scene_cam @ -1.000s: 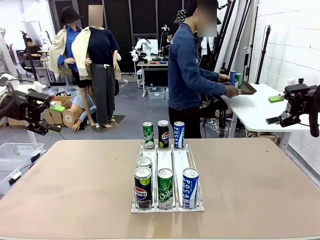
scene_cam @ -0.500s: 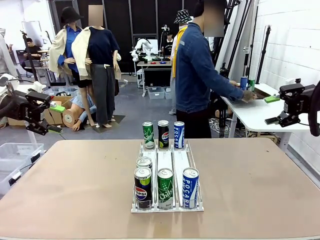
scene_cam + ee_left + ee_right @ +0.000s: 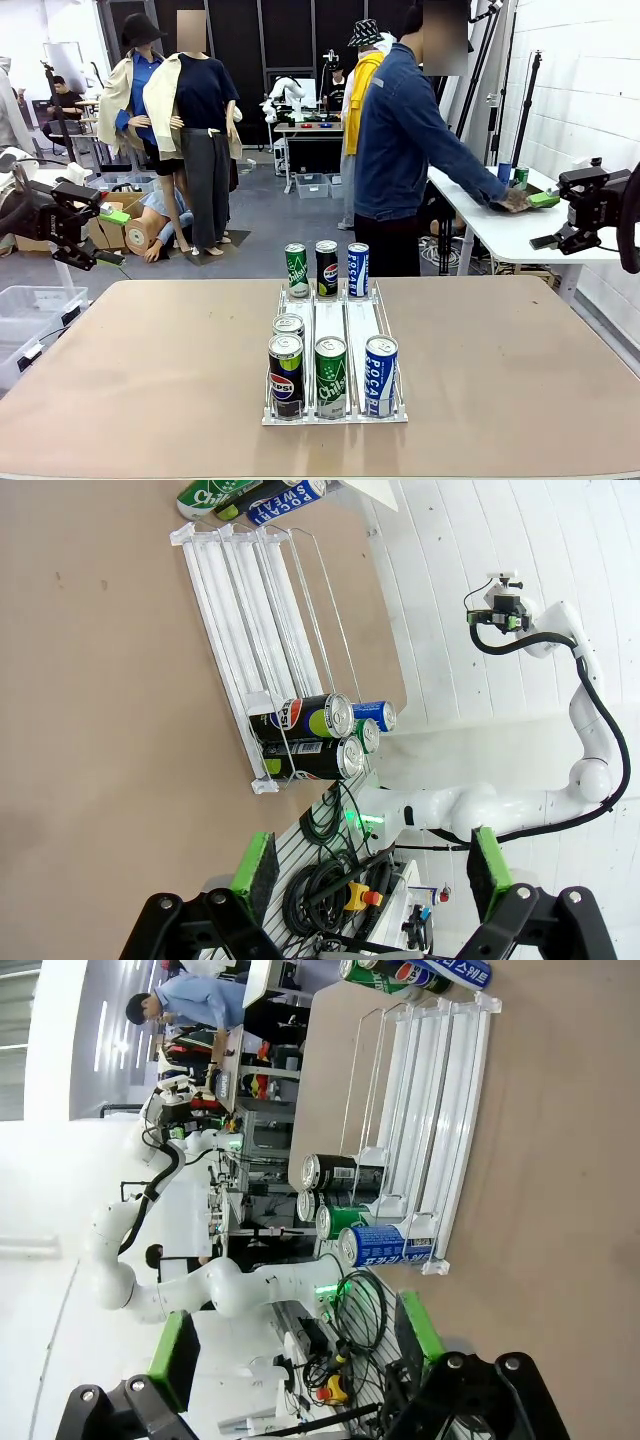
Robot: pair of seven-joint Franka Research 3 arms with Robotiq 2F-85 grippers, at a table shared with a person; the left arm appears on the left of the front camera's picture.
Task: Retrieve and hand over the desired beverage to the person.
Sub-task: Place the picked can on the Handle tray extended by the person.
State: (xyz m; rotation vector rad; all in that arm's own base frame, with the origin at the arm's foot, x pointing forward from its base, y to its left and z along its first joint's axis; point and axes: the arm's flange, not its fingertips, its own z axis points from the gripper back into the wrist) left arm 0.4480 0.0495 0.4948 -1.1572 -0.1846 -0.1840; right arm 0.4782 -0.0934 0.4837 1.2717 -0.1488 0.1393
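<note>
Several beverage cans stand in a clear rack [image 3: 352, 318] at the table's middle. The front row holds a Pepsi can [image 3: 286, 375], a green can [image 3: 331, 377] and a blue Pocari can [image 3: 380, 376]. Three more cans [image 3: 327, 268] line the rack's far end. The person [image 3: 405, 150] in a denim jacket stands beyond the table, turned toward a side table. My left gripper [image 3: 112, 238] hangs open off the table's left side. My right gripper [image 3: 546, 220] is open off the right side. Open and holding nothing, the left gripper [image 3: 370, 865] and right gripper [image 3: 297, 1345] both face the rack.
A white side table [image 3: 500, 225] stands at the back right, where the person's hands rest by a dark tray and two cans [image 3: 512, 174]. A clear bin [image 3: 30, 300] sits on the floor at left. Bare brown tabletop [image 3: 150, 370] surrounds the rack.
The person has stepped right and lowered a tray with cans onto the white side table. Neither arm has moved, and the cans in the rack stand as before.
</note>
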